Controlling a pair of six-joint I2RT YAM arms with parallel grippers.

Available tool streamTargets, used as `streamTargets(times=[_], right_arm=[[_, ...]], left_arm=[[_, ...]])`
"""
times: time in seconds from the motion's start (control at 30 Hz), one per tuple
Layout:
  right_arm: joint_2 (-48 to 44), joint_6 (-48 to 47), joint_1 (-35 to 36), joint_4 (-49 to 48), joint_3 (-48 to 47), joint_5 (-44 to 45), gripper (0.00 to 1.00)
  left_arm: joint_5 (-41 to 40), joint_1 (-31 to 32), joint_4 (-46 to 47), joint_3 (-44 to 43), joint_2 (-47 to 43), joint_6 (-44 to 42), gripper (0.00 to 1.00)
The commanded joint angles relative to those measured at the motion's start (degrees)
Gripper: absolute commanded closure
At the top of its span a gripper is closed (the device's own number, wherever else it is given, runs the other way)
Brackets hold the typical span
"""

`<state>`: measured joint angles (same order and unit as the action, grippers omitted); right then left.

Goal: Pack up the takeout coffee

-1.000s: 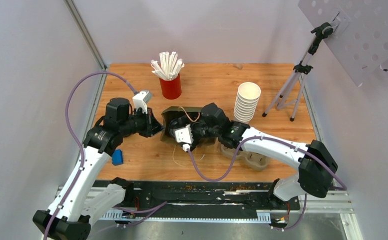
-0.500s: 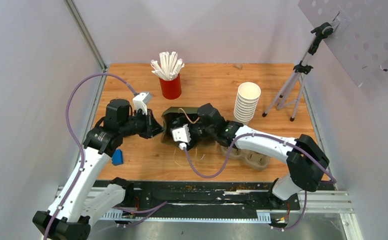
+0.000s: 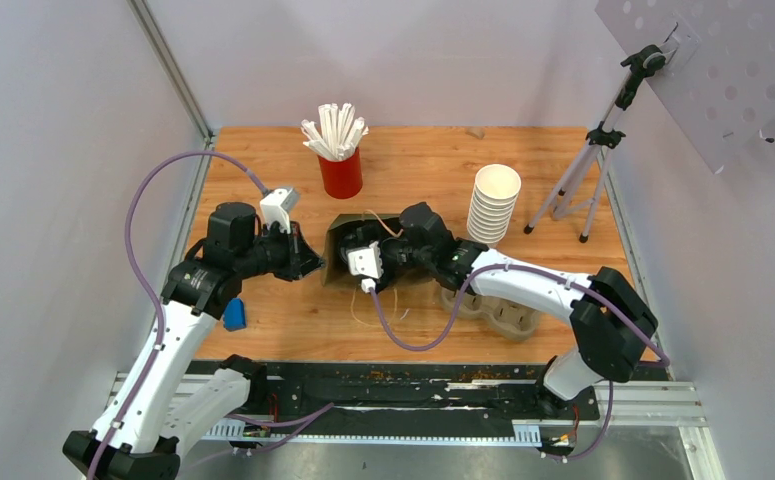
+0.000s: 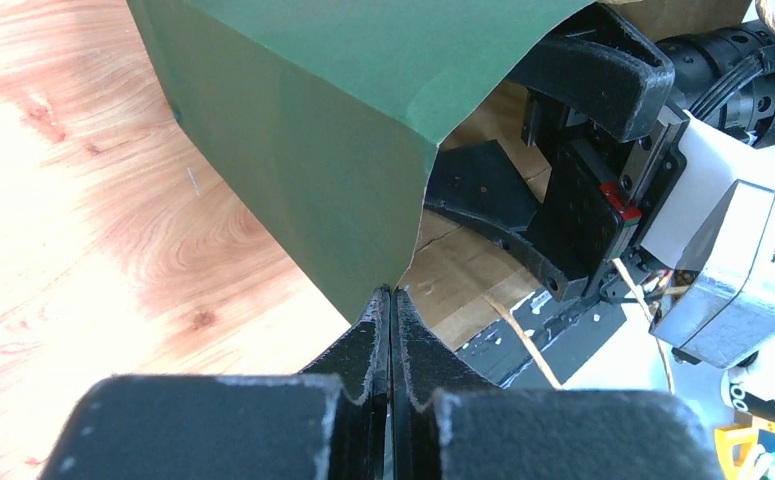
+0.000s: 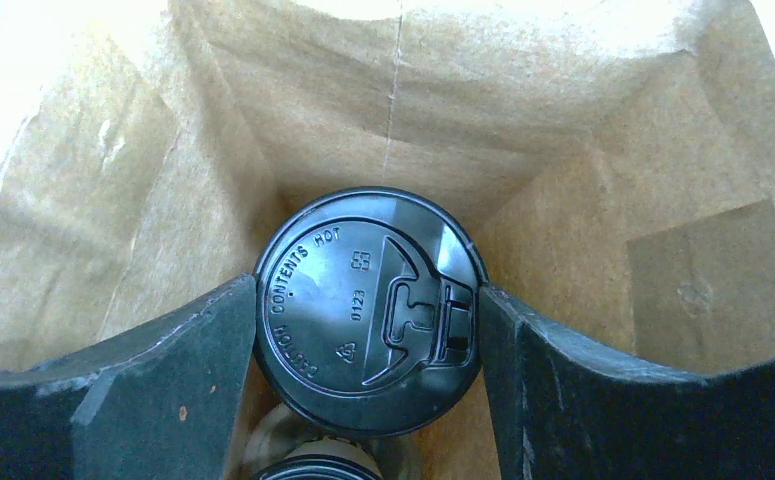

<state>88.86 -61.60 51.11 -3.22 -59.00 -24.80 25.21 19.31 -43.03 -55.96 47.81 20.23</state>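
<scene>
Pale lilac walls (image 3: 413,60) are seen around a wooden bench (image 3: 563,160); far right of the right gripper (image 5: 368,300), a perforated panel (image 3: 723,80), possibly metal, is mounted.

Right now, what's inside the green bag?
The takeout coffee, gripped by the right gripper, black lid facing its camera. The lid hides the cup body; overhead, the right arm covers the green bag opening.
</scene>
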Motion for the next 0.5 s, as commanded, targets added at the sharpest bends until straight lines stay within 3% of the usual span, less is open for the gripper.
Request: streamTargets(times=[0.0, 0.47], right_arm=[[0.8, 0.4, -0.1, -4.1, -0.1, -2.5, 0.29], [3.6, -2.9, -0.4, -2.2, -1.3, -2.4, 0.30]], left_arm=[[-0.1, 0.1, 0.2, -0.4, -0.7, 0.6, 1.00], [0.5, 0.1, 0.4, 0.3, -1.3, 1.0, 1.00]])
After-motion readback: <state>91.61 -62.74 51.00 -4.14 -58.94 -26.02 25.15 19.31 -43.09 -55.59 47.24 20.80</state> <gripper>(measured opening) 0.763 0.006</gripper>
